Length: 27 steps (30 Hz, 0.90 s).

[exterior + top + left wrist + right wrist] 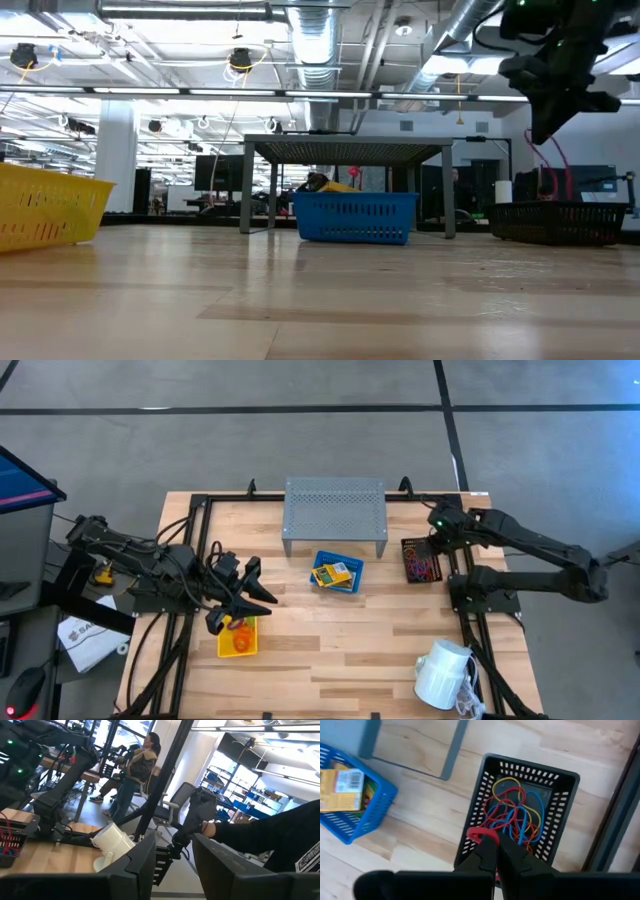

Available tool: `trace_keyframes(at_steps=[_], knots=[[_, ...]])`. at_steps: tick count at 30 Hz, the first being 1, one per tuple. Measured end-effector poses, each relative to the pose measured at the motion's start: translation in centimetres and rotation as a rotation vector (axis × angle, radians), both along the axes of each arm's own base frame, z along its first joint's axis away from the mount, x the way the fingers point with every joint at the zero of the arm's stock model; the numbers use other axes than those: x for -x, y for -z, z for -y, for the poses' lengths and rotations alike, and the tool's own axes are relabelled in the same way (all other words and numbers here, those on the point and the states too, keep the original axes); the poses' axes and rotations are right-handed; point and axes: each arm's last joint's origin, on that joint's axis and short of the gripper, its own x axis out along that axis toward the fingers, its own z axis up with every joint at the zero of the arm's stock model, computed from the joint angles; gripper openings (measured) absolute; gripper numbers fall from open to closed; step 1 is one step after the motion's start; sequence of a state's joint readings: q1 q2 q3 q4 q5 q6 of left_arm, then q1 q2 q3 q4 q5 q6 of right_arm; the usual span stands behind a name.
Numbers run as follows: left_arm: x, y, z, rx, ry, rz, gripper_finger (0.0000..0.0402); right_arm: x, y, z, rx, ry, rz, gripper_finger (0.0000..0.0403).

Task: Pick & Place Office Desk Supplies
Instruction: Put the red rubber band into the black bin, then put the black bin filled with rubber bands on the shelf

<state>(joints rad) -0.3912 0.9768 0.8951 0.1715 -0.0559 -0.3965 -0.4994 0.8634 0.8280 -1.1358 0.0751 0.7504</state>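
The right tool (492,851) is gripping a red loop (481,836) over the black-mesh bin (520,815), needing release well inside its walls

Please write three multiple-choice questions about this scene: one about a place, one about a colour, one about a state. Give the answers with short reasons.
1. Where does the white mug lie?
A. inside the blue bin
B. on the table near its front right corner
C. on top of the grey metal riser

2. Which bin holds the yellow printed packets?
A. the blue bin
B. the black mesh bin
C. the yellow bin

3. What is the state of the right gripper?
A. wide open over the mug
B. shut on a red loop above the black mesh bin
C. resting on the riser

Answers: 1 B, the high view shows the mug on its side there. 2 A, the packets lie in the blue bin. 3 B, the right wrist view shows the jaws closed on the red loop over the black mesh bin.
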Motion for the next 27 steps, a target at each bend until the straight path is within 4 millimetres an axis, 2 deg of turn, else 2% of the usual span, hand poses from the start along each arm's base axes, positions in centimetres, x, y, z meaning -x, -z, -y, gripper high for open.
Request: trace_keyframes(at_steps=[15, 18, 27], knots=[[0.0, -0.01, -0.01, 0.005, -0.004, 0.0, 0.0123, 0.41, 0.6, 0.63, -0.067, -0.025, -0.078, 0.0007], [0.0, -0.01, -0.01, 0.011, -0.004, -0.002, 0.0123, 0.47, 0.62, 0.62, -0.064, -0.045, -0.087, 0.003], [0.0, -0.02, -0.01, 0.031, -0.001, -0.009, 0.0123, 0.04, 0.91, 0.88, -0.081, -0.032, -0.102, 0.0139]])
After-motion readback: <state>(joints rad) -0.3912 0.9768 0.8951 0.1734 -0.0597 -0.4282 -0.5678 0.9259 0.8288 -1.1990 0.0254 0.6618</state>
